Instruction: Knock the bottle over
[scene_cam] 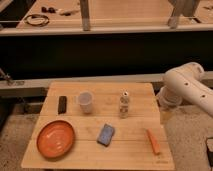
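The bottle [124, 104] stood upright on the wooden surface [131, 151], toward the far edge and somewhat right of the middle. A white cup [85, 101] stood to its left, apart from it, and a small black object [62, 104] lay further left, near the far left corner. An orange plate [55, 138] sat by the near left corner. A blue packet [105, 134] lay near the middle, closer to the front edge, and a slim orange item [153, 141] lay toward the near right corner. The white arm [186, 85] reached in from the right. Its gripper [165, 114] hung at the right edge of the surface, clear of the bottle; whether it was open or closed could not be told.
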